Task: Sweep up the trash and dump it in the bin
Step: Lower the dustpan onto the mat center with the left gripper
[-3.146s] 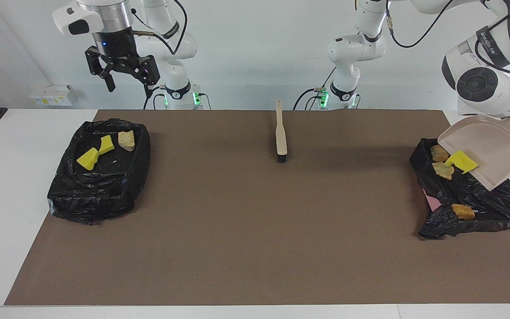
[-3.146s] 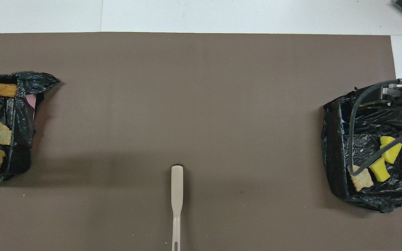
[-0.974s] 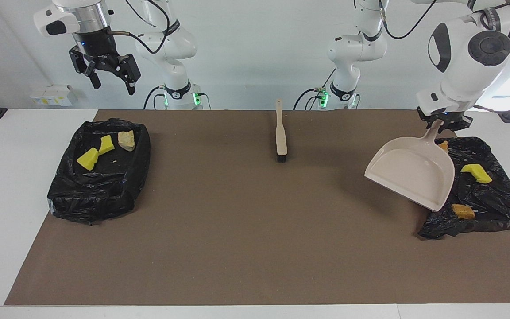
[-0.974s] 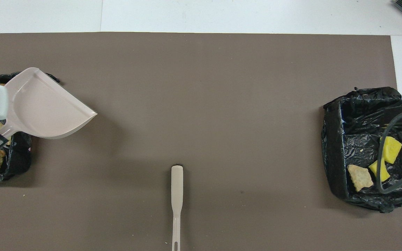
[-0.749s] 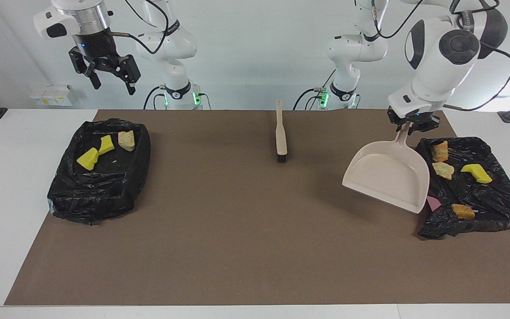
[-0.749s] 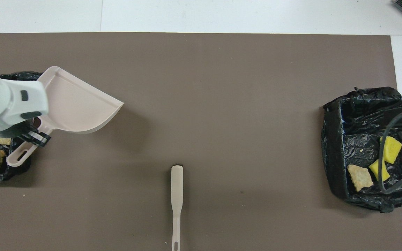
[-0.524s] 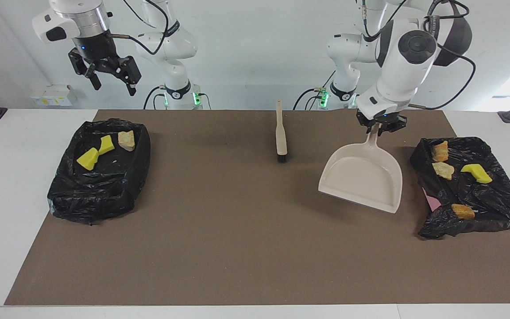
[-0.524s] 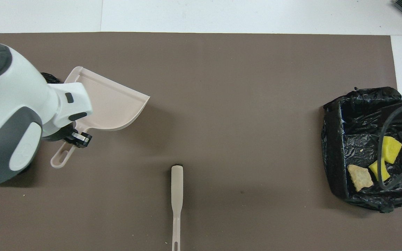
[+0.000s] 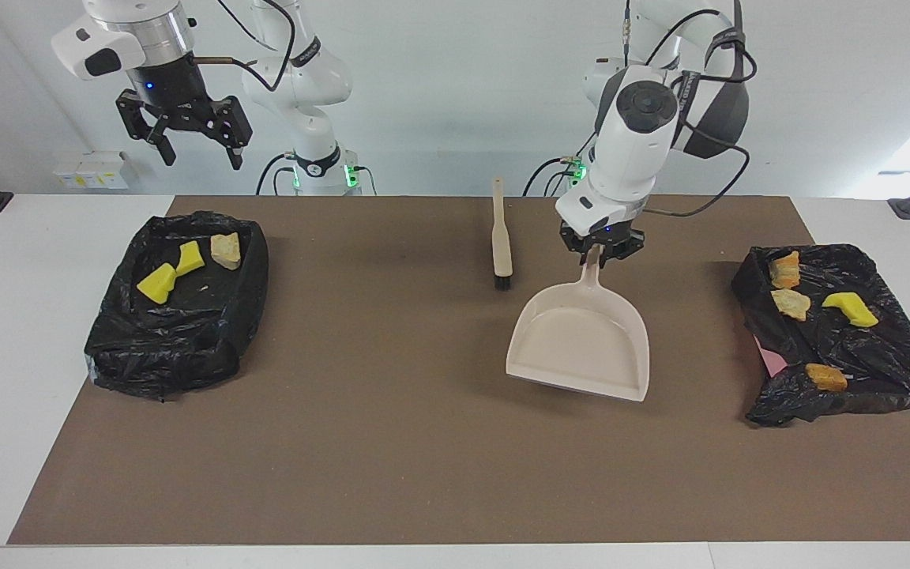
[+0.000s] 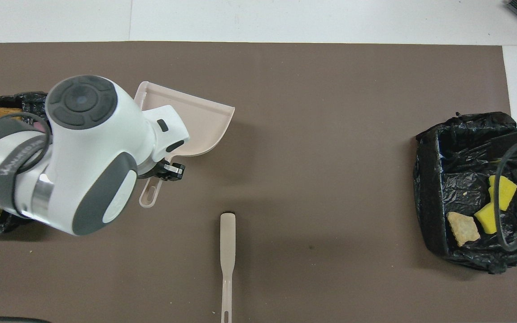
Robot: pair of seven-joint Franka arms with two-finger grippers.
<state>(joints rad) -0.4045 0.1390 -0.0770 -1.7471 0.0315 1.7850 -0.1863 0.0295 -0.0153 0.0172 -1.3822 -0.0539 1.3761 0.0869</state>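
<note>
Over the mat's middle, the left gripper clamps the dustpan handle; lower it level, probably just beside the brush. The right gripper waits wide open above its bin.

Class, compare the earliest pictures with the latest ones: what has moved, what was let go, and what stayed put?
The left gripper, shut on the dustpan handle throughout, tipped the last yellow scrap into the bin at its end, then carried the empty dustpan toward the table's middle, beside the brush. The right gripper stayed at about the same height, open. Brush, other bin and scraps unchanged.
</note>
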